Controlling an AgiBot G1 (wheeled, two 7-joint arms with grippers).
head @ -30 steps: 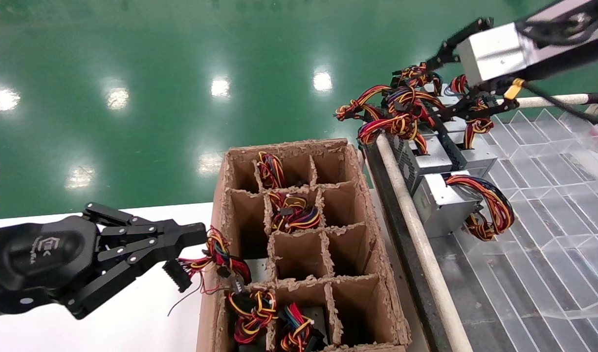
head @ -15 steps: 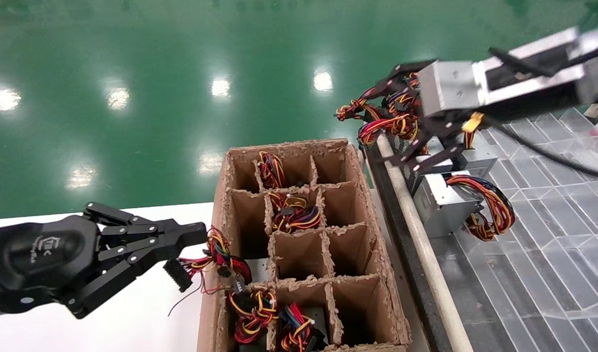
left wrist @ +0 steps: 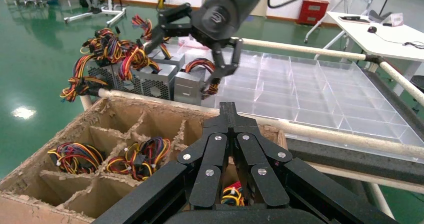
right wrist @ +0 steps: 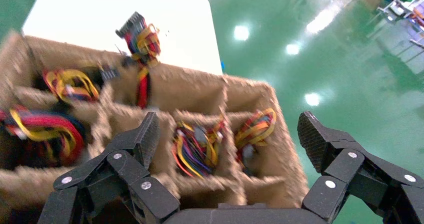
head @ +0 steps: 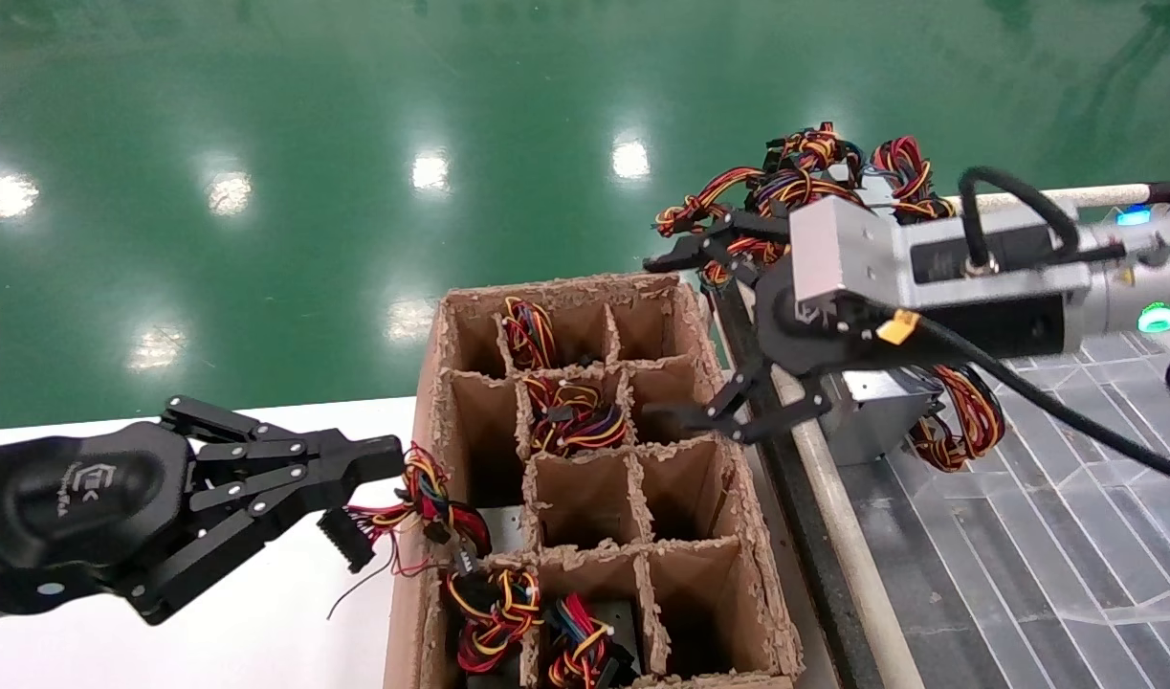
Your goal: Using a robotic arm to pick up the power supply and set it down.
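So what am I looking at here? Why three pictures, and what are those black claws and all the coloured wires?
It is one robot with two arms, each ending in a black claw called a gripper. The wide picture comes from a camera on its head; the other two come from cameras on its wrists. The left gripper sits shut beside a brown cardboard box with dividers. The right gripper hangs open and empty over the box's far corner. The wires belong to computer power supplies: some lie in the box's compartments, and others, like this power supply, wait on the clear tray.

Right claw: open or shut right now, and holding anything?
Open and empty. The right claw hangs over the cardboard box with its fingers spread wide, nothing between them.
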